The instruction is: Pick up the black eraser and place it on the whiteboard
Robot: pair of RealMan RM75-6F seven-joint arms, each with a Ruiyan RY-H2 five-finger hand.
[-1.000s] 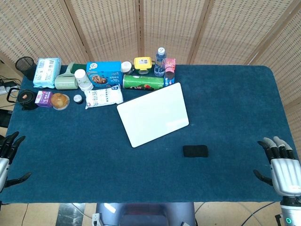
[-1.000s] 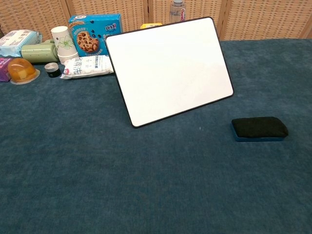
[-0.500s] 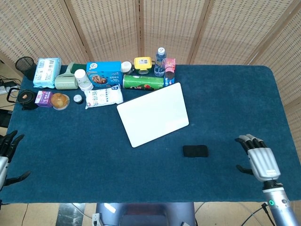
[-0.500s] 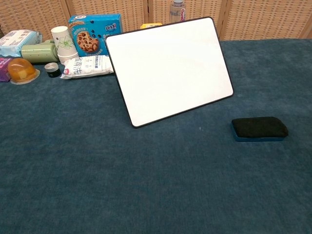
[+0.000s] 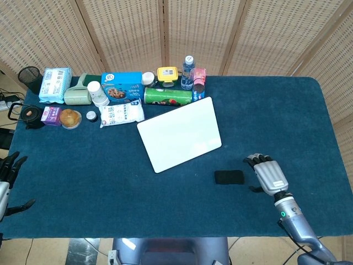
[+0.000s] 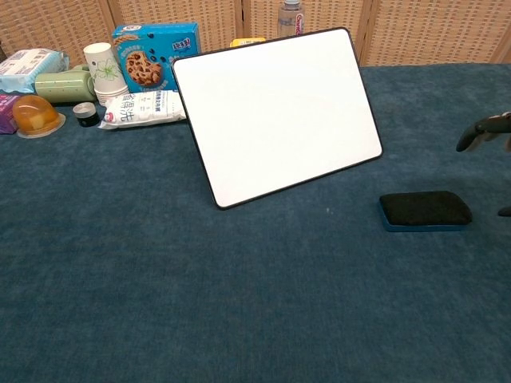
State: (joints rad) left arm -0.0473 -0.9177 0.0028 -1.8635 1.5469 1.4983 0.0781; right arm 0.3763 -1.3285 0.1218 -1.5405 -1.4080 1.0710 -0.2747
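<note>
- Near the front right of the worktop, the right hand has come in from the edge over the last second; it now sits just beside the black eraser, on its right, not touching.
- Right hand fingers are spread apart, holding nothing; palm faces down or inward, exact tilt unclear.
- Eraser has not moved: flat on the blue cloth, near the lower right corner of the whiteboard, apart from it.
- Whiteboard unchanged, bare white face, nothing on it.
- Judgement: this is the approach step, reach nearly done; grasp not yet begun, placing all still to do.
- Left hand stays at the far left edge, fingers apart, idle, well away from the eraser.
- Hidden or cut off: chest view shows only dark fingertips of the right hand at the right border; the rest is out of frame.
- Chest view makes the whiteboard look propped; head view cannot confirm whether it lies flat or leans.
- Left hand is cropped by the frame edge in the head view and absent from the chest view.
- Height of the right hand above the cloth is several centimetres.
- Back row clutter: cookie box, green chip can, water bottle, tissue pack; labels too small to read.
</note>
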